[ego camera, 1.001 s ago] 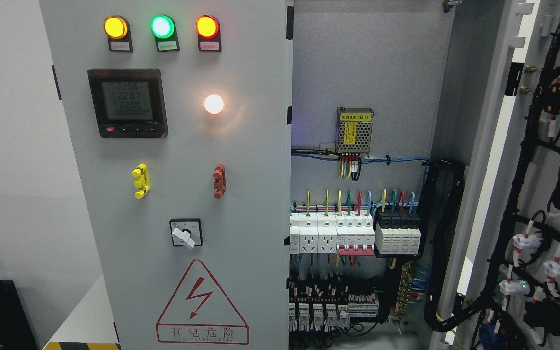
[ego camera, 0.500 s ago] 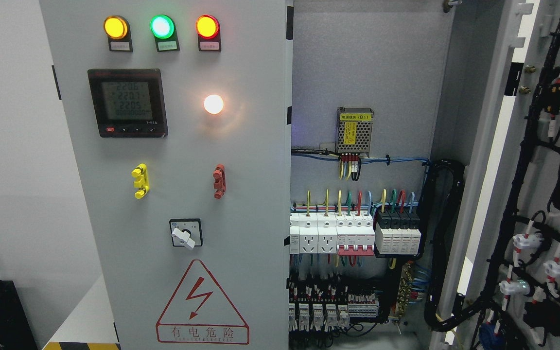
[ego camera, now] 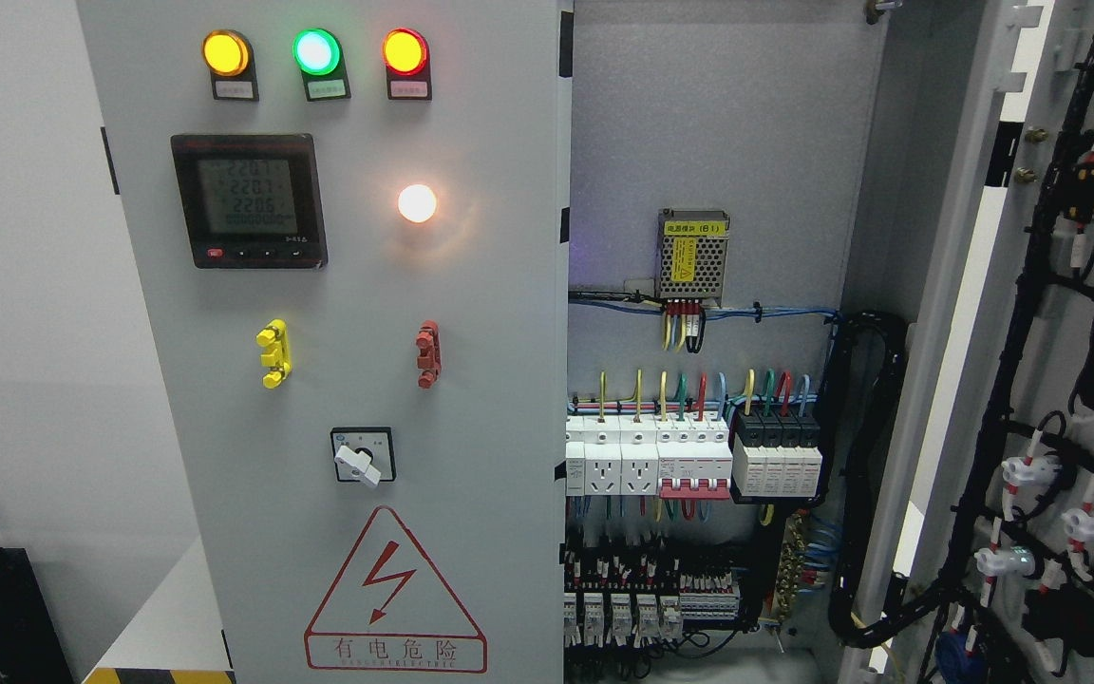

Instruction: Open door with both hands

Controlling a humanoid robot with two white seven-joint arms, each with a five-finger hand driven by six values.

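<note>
At the right, the open door [ego camera: 1060,380] stands swung wide; no hand shows.

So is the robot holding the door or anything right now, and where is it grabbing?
It cannot be told: no robot hand shows in the head view. The right door stands swung open, and the left door looks closed.
</note>
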